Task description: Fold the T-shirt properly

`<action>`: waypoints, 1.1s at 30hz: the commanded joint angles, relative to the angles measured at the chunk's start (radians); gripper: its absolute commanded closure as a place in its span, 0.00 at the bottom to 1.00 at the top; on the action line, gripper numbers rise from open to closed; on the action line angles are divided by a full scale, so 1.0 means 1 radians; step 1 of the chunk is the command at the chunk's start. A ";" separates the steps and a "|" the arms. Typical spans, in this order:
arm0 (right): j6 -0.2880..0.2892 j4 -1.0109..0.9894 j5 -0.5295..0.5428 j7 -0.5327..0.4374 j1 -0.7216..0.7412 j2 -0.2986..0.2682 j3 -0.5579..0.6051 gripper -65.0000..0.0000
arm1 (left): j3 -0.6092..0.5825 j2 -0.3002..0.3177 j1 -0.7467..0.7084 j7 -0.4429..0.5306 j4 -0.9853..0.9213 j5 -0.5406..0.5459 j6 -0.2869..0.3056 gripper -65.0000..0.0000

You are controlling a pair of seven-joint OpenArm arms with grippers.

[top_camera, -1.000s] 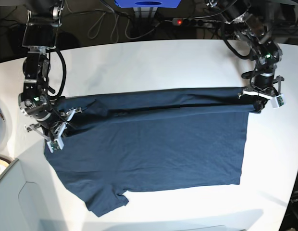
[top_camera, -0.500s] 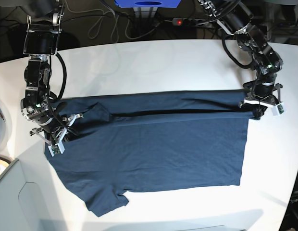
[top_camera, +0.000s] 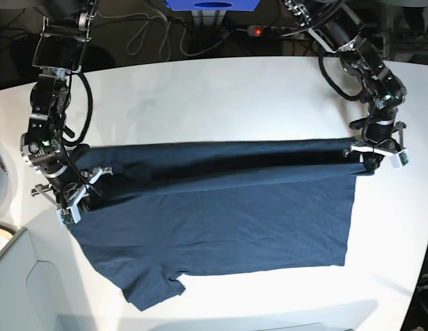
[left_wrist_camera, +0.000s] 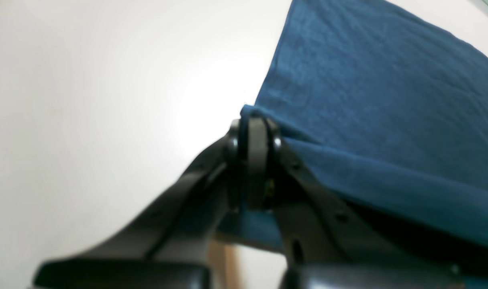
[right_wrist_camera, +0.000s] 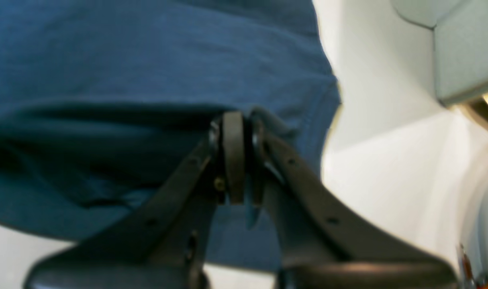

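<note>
Navy T-shirt (top_camera: 221,214) runs long from 9 to 3 o'clock; our left gripper (top_camera: 373,155) and right gripper (top_camera: 72,200) clamp its far edge, 1 at each end.

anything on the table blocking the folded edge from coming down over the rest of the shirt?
Nothing visible. Both tools, left and right, are shut on the far edge of the dark navy-blue cotton T-shirt; only shirt and bare white table lie ahead.

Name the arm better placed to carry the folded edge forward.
Neither alone: both. The left claw and right claw are each shut on opposite ends of the T-shirt, so they likely must move together.
</note>
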State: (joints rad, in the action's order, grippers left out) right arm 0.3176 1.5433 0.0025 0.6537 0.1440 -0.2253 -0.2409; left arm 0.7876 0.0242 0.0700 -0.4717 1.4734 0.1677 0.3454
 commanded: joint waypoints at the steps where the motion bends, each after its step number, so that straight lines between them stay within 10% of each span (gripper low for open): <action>1: -0.001 0.003 0.001 -0.024 0.024 -0.012 -0.005 0.99 | 0.000 0.010 0.014 0.027 0.016 0.014 0.002 1.00; 13: 0.004 -0.074 0.001 -0.031 0.027 -0.013 -0.001 0.99 | -0.052 0.015 0.017 0.027 0.016 0.014 -0.002 1.00; 18: 0.004 -0.074 0.000 -0.012 0.050 -0.041 0.082 0.71 | -0.078 0.015 0.017 0.018 0.016 0.013 -0.006 1.00; 23: 0.004 -0.065 0.001 -0.018 0.047 -0.052 0.097 0.41 | -0.078 0.016 0.015 0.021 0.028 0.019 -0.006 0.70; 33: 0.005 -0.008 0.003 -0.021 -0.028 -0.092 0.048 0.40 | -0.046 0.013 -0.074 0.027 0.092 0.023 -0.001 0.54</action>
State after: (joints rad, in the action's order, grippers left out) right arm 0.3202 1.5150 -0.0025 0.6575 0.0952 -0.3027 -0.1894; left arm 0.7368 0.0273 -0.0105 -0.4686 1.5524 0.1825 0.3443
